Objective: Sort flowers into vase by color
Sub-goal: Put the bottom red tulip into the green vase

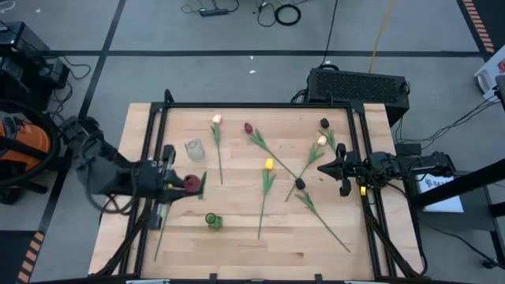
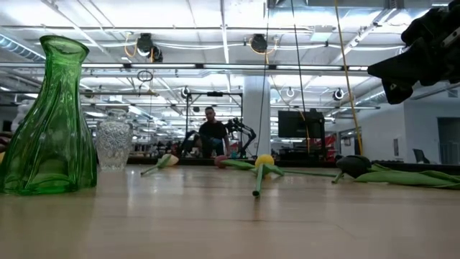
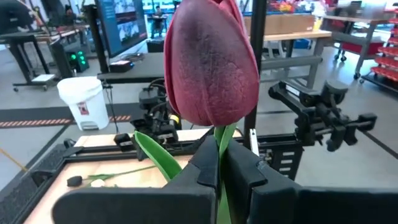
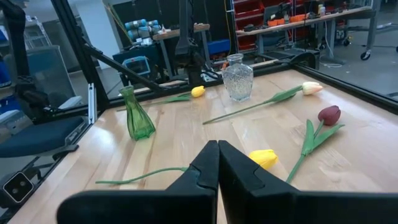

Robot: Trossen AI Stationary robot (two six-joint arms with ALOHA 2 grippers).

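- the left jaws (image 3: 219,171) are pinched on the stem of a maroon tulip (image 3: 210,62), just under its head; in the high view that tulip (image 1: 192,183) is held over the left part of the tabletop (image 1: 237,237), between the clear vase (image 1: 194,147) and the green vase (image 1: 212,221).
- it is lifted but not yet in either vase, so i judge this step as carry and place still to do.
- the right jaws (image 4: 217,163) are pressed together on nothing and hang over the right side of the tabletop; that arm looks to be waiting.
- both vases look bare of flowers: the green vase (image 2: 49,119) and clear vase (image 2: 114,144) show no stems from table height, nor in the right wrist view.
- still lying loose on the tabletop, as far as the high view shows:
  - a cream tulip (image 1: 216,120) near the clear vase
  - a red tulip (image 1: 248,127) at the middle
  - a yellow tulip (image 1: 268,164) at the middle
  - a cream tulip at right (image 1: 321,141)
  - two dark heads (image 1: 324,123) at right, colour hard to tell
  - a long stem low at the left edge, its head not clear
- judgement: the sort is at its start, nothing sorted so far, one flower in hand and the rest left.
- which vase takes which colour cannot be told from here.
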